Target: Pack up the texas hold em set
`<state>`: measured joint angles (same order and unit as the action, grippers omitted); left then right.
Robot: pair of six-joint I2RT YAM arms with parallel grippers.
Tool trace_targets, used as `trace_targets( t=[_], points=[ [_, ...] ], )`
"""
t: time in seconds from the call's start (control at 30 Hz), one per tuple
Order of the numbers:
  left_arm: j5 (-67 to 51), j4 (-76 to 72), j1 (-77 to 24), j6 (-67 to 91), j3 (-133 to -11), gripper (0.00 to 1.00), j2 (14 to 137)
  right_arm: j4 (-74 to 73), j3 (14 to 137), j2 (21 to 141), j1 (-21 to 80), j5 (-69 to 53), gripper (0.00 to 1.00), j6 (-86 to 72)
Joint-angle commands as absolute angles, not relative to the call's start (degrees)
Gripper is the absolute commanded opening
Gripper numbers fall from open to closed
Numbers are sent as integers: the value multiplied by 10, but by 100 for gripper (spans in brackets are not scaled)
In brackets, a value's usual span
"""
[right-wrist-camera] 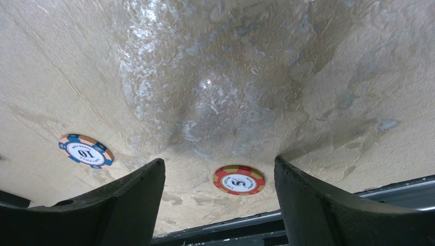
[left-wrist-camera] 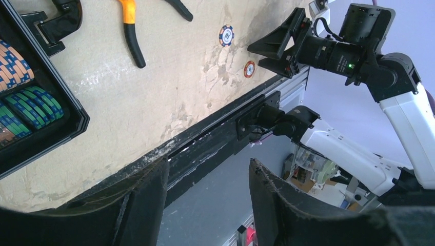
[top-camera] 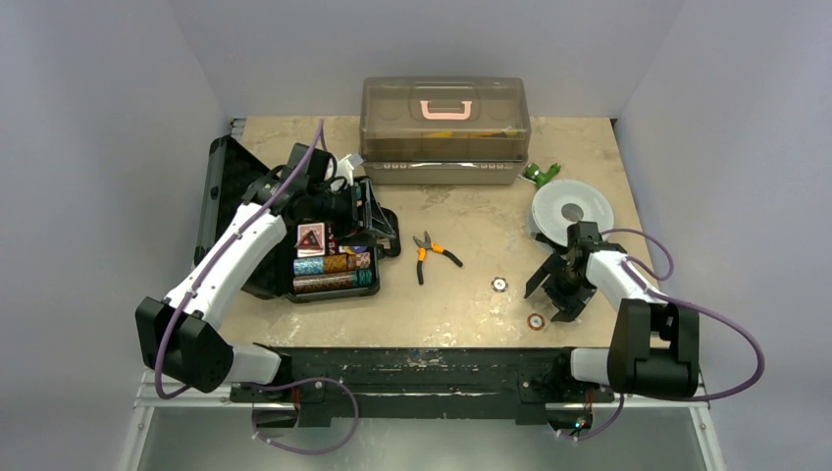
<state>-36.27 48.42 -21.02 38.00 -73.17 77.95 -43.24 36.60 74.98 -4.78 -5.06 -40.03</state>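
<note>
right gripper (right-wrist-camera: 219, 163) — spread wide, red 5 chip (right-wrist-camera: 238, 179) lower centre between its fingers | left gripper (left-wrist-camera: 208, 168) — released, empty

Bare tabletop (top-camera: 471, 196) rings the red chip (right-wrist-camera: 238, 179) and blue chip (right-wrist-camera: 85, 151); pliers (top-camera: 432, 253) lie well apart; the right gripper (right-wrist-camera: 219, 166), spread, seemingly flanks the red chip.

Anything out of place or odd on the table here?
Two chips lie loose on the table, outside the black case: a blue 10 chip and a red 5 chip near the front edge, the red one by the open right gripper. Nothing looks spilled or damaged.
</note>
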Motion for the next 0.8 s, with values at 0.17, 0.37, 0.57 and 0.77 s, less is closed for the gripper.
trace_targets(
  t=[0.17,0.37,0.57,0.77],
  points=[
    [-374,466,-213,394,-720,57,747,-413,322,723,-46,-83,72,-404],
    [-374,463,-219,397,-710,57,741,-448,324,707,-44,-76,77,-403],
    [-376,454,-224,402,-707,57,740,-465,323,711,-31,-63,74,-411],
    [-376,455,-226,401,-706,57,738,-462,323,742,-18,-54,66,-421]
  ],
)
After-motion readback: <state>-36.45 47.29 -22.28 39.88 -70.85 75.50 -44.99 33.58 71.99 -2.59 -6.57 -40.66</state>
